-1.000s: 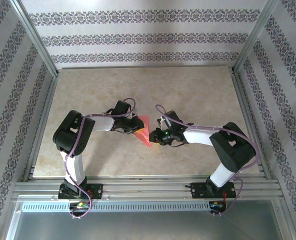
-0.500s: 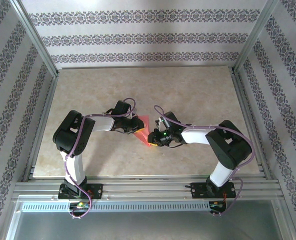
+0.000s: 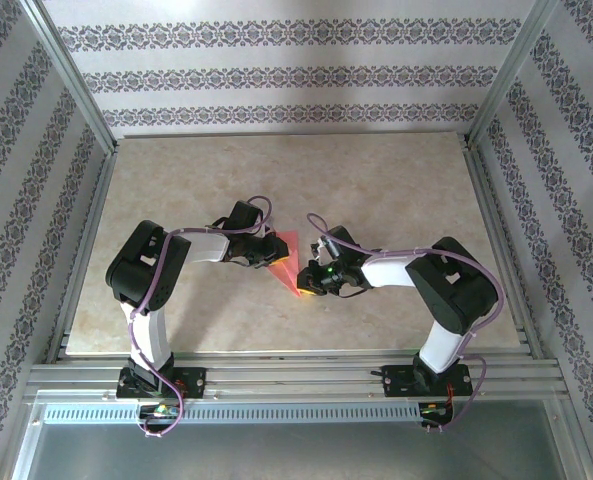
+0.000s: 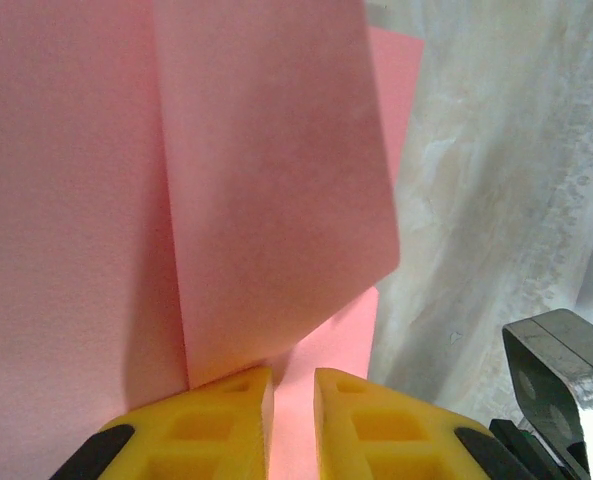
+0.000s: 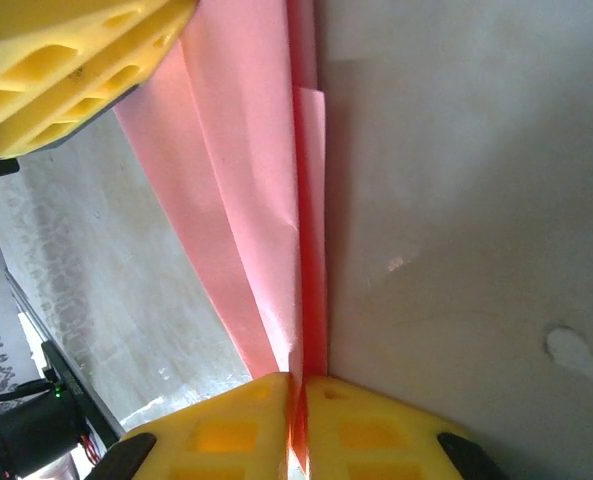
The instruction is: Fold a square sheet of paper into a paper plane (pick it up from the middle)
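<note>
Two grippers are working on the half-folded paper plane [image 3: 288, 262], which is lying on the tabletop [image 3: 376, 180] between them. At the plane's near tip, the right gripper [image 5: 298, 385] is clamping the raised centre ridge. At the plane's left edge, the left gripper [image 4: 294, 385] is showing only a thin slit; it is not pinching the paper. To my judgement, a crease is being pressed, and the next move is asking for a gentle slide along the ridge.

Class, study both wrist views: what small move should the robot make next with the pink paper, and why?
Probably slide the right gripper along the fold to sharpen the crease. It is pinched on the raised ridge of the paper plane, and the left gripper rests slightly open on the paper further along, so the sheet looks braced for a pressing stroke.
</note>
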Available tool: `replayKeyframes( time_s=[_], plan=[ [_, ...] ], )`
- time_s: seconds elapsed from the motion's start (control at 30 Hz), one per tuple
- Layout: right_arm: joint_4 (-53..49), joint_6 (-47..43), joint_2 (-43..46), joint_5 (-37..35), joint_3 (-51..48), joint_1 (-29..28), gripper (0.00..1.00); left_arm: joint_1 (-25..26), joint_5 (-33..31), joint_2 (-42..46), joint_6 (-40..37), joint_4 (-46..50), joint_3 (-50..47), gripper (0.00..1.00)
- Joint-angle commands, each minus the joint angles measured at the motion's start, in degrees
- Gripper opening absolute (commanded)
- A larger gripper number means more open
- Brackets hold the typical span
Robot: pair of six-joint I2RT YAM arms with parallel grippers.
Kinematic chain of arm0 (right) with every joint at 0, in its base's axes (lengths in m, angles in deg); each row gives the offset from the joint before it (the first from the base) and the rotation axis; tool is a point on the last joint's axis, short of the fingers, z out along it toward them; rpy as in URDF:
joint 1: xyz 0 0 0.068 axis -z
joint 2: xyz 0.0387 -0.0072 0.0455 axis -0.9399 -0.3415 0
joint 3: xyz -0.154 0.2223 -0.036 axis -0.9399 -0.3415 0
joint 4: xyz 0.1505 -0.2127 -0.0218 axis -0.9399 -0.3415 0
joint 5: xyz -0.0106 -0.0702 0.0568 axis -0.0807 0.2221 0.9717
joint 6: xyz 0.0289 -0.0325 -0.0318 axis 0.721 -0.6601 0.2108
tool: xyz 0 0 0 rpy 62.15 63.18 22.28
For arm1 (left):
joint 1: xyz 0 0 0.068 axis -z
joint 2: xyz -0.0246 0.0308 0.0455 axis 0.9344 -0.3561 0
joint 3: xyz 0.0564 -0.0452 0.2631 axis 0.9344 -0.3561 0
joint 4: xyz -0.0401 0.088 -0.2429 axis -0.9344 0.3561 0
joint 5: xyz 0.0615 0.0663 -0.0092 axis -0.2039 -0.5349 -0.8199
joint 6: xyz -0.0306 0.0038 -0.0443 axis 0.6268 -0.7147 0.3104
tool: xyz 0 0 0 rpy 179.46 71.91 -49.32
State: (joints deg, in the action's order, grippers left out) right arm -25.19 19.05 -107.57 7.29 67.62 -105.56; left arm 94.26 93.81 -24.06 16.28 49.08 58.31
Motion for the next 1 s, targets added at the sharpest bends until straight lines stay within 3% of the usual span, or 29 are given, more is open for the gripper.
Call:
replayKeyframes(
  time_s=[0.0,0.13,0.37,0.43,0.57,0.73,0.97],
  plan=[
    [-0.43,0.31,-1.60,0.93,-0.54,-0.73,0.14,0.36,-4.32,-2.15,-0.97,7.46,-2.08,0.21],
    [-0.88,0.63,-1.67,0.93,-0.71,-0.49,0.14,0.28,-4.39,-2.04,-0.96,7.50,-2.19,0.21],
    [-2.19,-2.60,9.52,-2.86,-2.39,0.87,0.35,0.35,-4.38,-2.18,-1.20,7.57,-2.19,0.20],
    [-2.79,-3.38,12.40,-5.20,-3.32,1.42,0.36,0.32,-4.39,-2.19,-1.17,7.52,-2.19,0.20],
    [-2.48,-4.71,12.78,-4.07,-0.96,-0.37,0.32,0.35,-4.30,-2.42,-1.28,7.42,-2.14,0.21],
    [0.58,-2.92,7.07,-1.51,2.18,-1.48,0.21,0.29,-4.39,-2.39,-1.40,7.53,-2.26,0.20],
    [0.80,-2.01,0.85,-1.78,5.95,-1.26,0.17,0.34,-4.48,-2.34,-1.33,7.51,-2.46,0.21]
  ],
)
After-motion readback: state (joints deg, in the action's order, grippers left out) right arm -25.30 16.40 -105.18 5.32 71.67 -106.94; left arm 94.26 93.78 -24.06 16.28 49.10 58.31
